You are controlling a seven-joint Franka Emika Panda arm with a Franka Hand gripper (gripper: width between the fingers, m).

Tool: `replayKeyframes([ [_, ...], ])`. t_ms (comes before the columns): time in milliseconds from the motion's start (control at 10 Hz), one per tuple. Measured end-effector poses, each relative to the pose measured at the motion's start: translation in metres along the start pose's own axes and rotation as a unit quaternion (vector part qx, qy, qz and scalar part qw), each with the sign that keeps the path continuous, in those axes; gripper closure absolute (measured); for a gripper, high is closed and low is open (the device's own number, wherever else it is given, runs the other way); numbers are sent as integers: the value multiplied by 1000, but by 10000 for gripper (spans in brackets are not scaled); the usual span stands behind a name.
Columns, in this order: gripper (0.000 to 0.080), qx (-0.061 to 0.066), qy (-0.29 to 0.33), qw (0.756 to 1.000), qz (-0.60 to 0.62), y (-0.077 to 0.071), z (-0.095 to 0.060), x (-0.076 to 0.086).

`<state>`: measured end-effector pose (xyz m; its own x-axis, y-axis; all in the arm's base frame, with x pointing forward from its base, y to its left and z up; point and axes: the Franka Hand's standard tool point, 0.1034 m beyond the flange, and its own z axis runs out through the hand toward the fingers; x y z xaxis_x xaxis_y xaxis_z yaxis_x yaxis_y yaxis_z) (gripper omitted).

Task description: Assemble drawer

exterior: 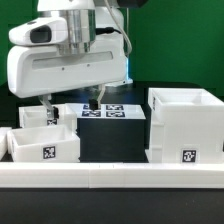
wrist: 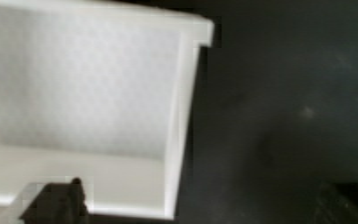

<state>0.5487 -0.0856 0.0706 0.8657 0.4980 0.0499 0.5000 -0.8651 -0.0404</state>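
Drawer piece blurred, cropped at edges

One tall housing stands there; to the exterior view's left of it, two shallow trays and one marker board.

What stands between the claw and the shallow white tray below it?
Nothing visible. In the wrist view the open claw hangs right above the shallow white plastic tray, straddling its side wall, with only air between them.
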Motion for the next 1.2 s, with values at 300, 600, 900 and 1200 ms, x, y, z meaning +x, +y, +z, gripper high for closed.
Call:
replayKeyframes([
  [300,150,-2,-5,1000,6,6,21,-11],
  [600,150,-3,-13,1000,8,6,50,-20],
  [900,150,-10,-13,1000,9,4,62,-27],
  [1200,388,-14,-10,1000,9,3,64,-28],
])
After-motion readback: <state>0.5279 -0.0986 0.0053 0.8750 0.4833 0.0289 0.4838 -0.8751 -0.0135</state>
